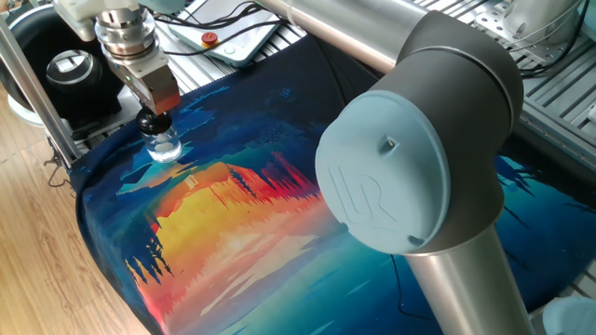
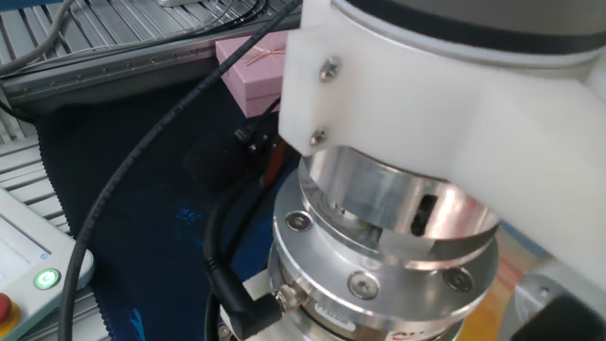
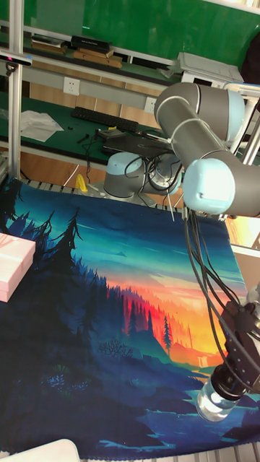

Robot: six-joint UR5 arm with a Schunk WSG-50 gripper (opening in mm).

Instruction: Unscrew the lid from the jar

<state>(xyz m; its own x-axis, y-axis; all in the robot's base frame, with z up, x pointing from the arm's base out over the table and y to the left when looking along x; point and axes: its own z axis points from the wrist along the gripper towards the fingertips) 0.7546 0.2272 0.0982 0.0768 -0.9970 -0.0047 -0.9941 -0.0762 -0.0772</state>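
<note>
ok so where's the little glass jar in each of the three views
One fixed view: the jar is upper left, under the end effector, on the blue part of the painted cloth.
The other fixed view: not visible; the arm's wrist fills the picture.
Tall fixed view: the jar is bottom right, below the end effector.
Shared landmark: the painted cloth; its orange sunset shows in two views.

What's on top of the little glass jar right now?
The black lid sits on the jar, with the end effector closed around it from above. The fingers hide only the top of the lid, but the thread and any gap at the neck cannot be seen.
</note>
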